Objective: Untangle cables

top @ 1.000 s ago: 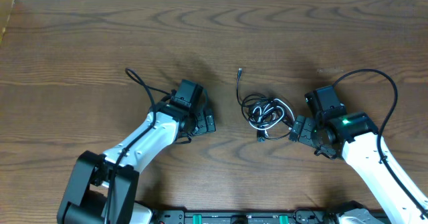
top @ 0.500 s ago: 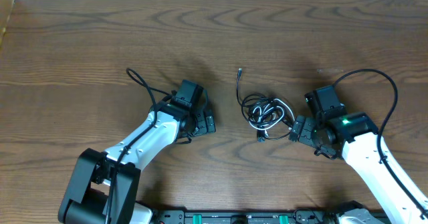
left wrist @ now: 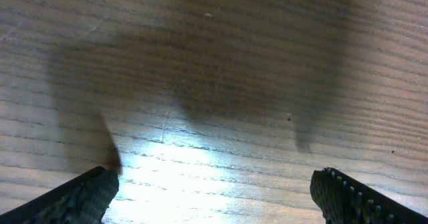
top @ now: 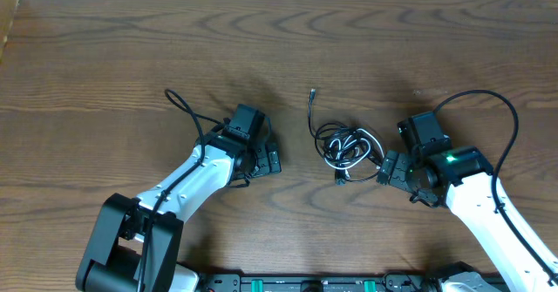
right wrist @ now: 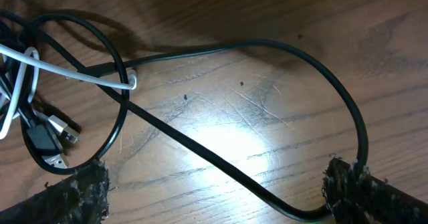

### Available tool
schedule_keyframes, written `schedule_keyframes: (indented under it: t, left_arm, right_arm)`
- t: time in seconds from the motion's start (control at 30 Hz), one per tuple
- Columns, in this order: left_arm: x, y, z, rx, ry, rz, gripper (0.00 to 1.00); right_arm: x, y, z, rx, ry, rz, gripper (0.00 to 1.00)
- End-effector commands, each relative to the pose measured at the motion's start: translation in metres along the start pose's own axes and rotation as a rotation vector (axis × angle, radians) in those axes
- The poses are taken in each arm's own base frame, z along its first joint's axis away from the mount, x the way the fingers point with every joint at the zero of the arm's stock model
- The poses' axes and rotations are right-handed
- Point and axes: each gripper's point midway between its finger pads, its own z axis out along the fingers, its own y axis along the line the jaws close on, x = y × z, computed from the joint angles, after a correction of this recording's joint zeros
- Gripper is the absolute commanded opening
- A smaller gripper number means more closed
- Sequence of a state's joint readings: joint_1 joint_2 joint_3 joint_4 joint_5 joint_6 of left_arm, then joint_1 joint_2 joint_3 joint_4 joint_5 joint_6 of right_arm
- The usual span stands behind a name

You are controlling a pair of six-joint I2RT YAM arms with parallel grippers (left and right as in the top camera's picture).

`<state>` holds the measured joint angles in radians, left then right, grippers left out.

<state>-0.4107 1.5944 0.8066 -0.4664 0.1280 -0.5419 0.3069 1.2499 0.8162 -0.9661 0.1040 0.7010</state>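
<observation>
Wood table (top: 105,57) showed open room around the cable coil (top: 346,146), out to its far edge. Left gripper (top: 267,158) sat well left of the coil, jaws wide apart over bare wood; right gripper (top: 390,170) sat just right of it, jaws equally wide, gripping nothing. A loop of black cord (right wrist: 247,47) from the coil lay between them, against one fingertip (right wrist: 348,180); the white cord (right wrist: 67,70) lay tangled in the coil.

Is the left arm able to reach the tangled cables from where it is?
Probably yes: only bare table lies between the left gripper and the cables, and its jaws stand open and empty.
</observation>
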Motion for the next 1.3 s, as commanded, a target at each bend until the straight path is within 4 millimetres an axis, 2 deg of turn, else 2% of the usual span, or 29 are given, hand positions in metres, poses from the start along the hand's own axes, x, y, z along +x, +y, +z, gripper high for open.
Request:
schedule_keyframes:
  t: [0.0, 0.67, 0.8, 1.17, 1.27]
  left_arm:
    - [0.005, 0.006, 0.004, -0.024, 0.011, 0.014, 0.97]
    - [0.005, 0.007, 0.004, -0.025, 0.013, 0.014, 0.97]
    - [0.005, 0.007, 0.004, -0.025, 0.013, 0.014, 0.97]
    - [0.005, 0.008, 0.004, -0.031, 0.008, 0.013, 0.97]
    - [0.003, 0.009, 0.004, -0.041, 0.001, 0.013, 0.97]
  right_arm:
    - [-0.002, -0.001, -0.001, -0.002, -0.006, 0.025, 0.99]
    - [-0.002, -0.001, -0.001, -0.002, -0.006, 0.025, 0.99]
    - [-0.013, -0.015, -0.002, 0.079, -0.075, 0.018, 0.99]
    - [-0.017, -0.014, -0.002, 0.073, -0.091, 0.020, 0.99]
    - [-0.027, 0.000, -0.003, 0.013, -0.126, 0.030, 0.99]
